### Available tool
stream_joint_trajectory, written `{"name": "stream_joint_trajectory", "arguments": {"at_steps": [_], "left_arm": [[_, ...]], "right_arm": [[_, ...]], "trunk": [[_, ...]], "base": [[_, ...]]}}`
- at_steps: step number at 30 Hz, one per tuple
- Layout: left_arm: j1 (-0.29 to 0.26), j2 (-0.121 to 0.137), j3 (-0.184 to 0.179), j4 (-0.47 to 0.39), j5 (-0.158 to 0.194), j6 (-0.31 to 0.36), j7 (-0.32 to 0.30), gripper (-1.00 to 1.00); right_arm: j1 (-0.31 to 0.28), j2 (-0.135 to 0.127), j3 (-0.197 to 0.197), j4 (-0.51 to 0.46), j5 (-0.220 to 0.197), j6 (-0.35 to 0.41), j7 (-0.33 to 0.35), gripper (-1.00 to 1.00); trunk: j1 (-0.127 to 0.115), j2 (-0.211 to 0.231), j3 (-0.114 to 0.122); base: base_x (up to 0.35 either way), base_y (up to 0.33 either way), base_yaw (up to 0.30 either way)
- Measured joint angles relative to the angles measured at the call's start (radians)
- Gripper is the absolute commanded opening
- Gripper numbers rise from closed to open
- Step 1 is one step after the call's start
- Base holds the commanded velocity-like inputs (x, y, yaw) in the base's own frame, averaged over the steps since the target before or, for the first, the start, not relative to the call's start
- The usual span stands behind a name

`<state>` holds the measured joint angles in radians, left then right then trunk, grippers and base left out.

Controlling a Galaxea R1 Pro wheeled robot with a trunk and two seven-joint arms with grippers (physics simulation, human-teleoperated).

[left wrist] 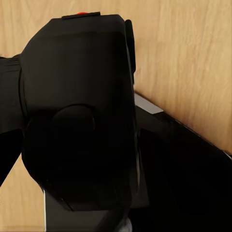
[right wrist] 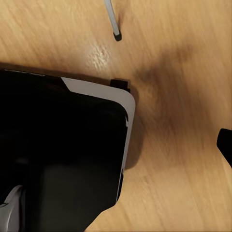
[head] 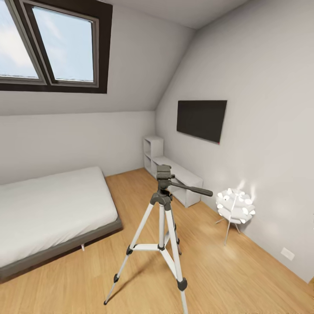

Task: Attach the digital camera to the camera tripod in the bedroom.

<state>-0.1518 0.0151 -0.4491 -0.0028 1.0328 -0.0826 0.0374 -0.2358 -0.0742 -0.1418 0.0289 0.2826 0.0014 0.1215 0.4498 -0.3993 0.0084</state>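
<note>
The camera tripod stands on the light wood floor in the middle of the head view, silver-white legs spread. Its dark grey head is bare on top and its pan handle points right. In the left wrist view the black digital camera sits very close, held above the floor, with its red button at the upper edge. My left gripper's fingers show on either side of the camera. In the right wrist view one black fingertip shows at the frame's edge, with nothing beside it. A tripod foot rests on the floor beyond.
A low bed lies left of the tripod. White cube shelves and a low bench line the far right wall under a black TV. A white floor lamp stands right of the tripod. My black base is below both wrists.
</note>
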Motion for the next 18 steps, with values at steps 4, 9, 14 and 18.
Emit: {"name": "stream_joint_trajectory", "arguments": {"at_steps": [4,9,14,18], "left_arm": [[0.0,-0.001,0.0,0.0,0.0,0.0,0.001,-1.0],[0.0,-0.001,-0.001,0.0,0.0,0.0,0.001,-1.0],[0.0,-0.001,-0.001,0.0,0.0,0.0,0.001,-1.0],[0.001,-0.001,-0.001,0.0,0.0,0.0,0.001,-1.0]], "right_arm": [[0.0,0.0,0.0,0.0,0.0,0.0,0.0,1.0],[0.0,0.0,0.0,0.0,0.0,0.0,0.0,1.0],[0.0,0.001,0.0,0.0,0.0,0.0,-0.001,1.0],[0.0,0.001,0.0,0.0,0.0,0.0,-0.001,1.0]], "trunk": [[0.0,0.0,-0.006],[0.0,0.0,-0.014],[0.0,0.001,-0.021],[0.0,0.001,-0.027]], "base": [[-0.014,0.0,0.0],[-0.005,0.0,0.0],[0.0,0.0,0.0],[0.0,0.0,0.0]]}}
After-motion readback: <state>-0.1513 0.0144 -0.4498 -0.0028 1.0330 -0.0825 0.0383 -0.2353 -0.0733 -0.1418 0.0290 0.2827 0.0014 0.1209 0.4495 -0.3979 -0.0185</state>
